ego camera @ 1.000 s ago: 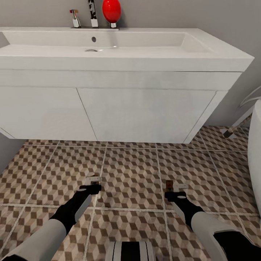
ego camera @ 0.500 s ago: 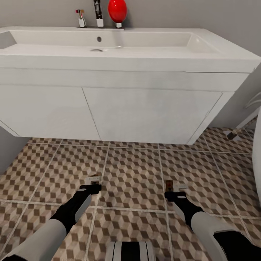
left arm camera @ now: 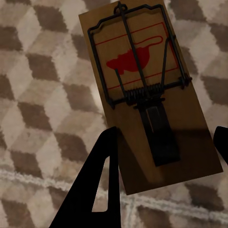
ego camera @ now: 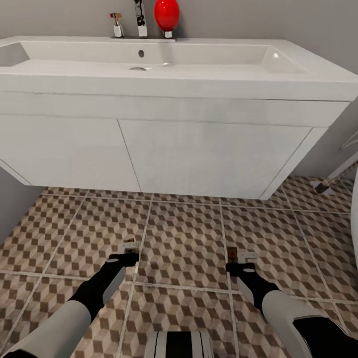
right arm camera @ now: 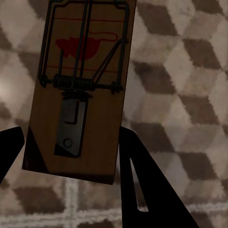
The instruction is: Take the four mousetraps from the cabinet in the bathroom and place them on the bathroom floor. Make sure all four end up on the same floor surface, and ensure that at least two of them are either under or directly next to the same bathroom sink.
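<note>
Mousetraps sit pinched in both grippers: left gripper (left arm camera: 161, 142) clamps one mousetrap (left arm camera: 142, 90), right gripper (right arm camera: 71, 147) another (right arm camera: 78, 90). Each bears a red mouse print, no readable writing. Bathroom sink (ego camera: 164, 74) stands ahead over bathroom floor (ego camera: 184, 233).

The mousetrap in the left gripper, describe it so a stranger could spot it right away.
Below the white sink, over the cube-patterned floor, two black grippers each clamp a trap. This mousetrap sits in the left gripper, at the left of the head view.

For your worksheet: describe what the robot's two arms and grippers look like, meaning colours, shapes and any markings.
Both arms have smooth white rounded shells on the forearm, narrowing to a matte black wrist section. The left gripper and right gripper are small, with black tips. Up close, the fingers are flat black tapered blades with a slim triangular cut-out. No cables or markings show.
</note>
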`<state>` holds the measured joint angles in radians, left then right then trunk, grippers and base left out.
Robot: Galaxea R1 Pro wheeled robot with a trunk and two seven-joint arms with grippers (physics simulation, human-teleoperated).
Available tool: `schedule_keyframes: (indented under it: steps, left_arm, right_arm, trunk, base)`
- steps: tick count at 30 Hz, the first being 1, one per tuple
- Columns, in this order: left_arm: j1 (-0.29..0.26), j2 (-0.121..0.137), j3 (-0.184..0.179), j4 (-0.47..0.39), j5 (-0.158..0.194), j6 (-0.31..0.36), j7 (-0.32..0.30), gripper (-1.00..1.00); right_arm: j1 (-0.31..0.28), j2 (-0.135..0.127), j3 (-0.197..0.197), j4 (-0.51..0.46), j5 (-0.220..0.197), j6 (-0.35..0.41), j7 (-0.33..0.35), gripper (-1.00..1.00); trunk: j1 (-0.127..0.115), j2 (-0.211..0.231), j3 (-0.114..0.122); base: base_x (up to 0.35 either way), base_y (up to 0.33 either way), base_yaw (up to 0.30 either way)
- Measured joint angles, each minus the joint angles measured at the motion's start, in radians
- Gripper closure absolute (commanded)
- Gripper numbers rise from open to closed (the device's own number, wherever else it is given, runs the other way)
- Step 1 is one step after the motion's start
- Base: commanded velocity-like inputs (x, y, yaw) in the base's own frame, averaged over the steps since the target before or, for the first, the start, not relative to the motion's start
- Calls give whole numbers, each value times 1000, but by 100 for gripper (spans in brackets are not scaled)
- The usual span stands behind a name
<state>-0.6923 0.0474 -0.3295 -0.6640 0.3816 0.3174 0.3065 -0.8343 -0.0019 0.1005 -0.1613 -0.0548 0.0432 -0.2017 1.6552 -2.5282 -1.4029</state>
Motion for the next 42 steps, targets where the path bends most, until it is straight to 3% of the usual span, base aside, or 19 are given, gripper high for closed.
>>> schedule_keyframes:
  steps: [9,23,42]
  left_arm:
    - [0,-1,0,4,0,0,0,100]
    - [0,-2,-2,10,-2,-2,0,100]
    - [0,-2,-2,5,-1,-2,1,100]
  right_arm:
    - [0,-1,1,0,3,-1,3,100]
    - [0,-2,2,0,3,-1,5,100]
    - [0,0,2,0,1,0,-3,100]
  trunk:
    - [0,0,0]
    - [0,0,0]
    - [0,0,0]
  base:
    - [31,0,0]
    - [262,0,0]
    - [21,0,-97]
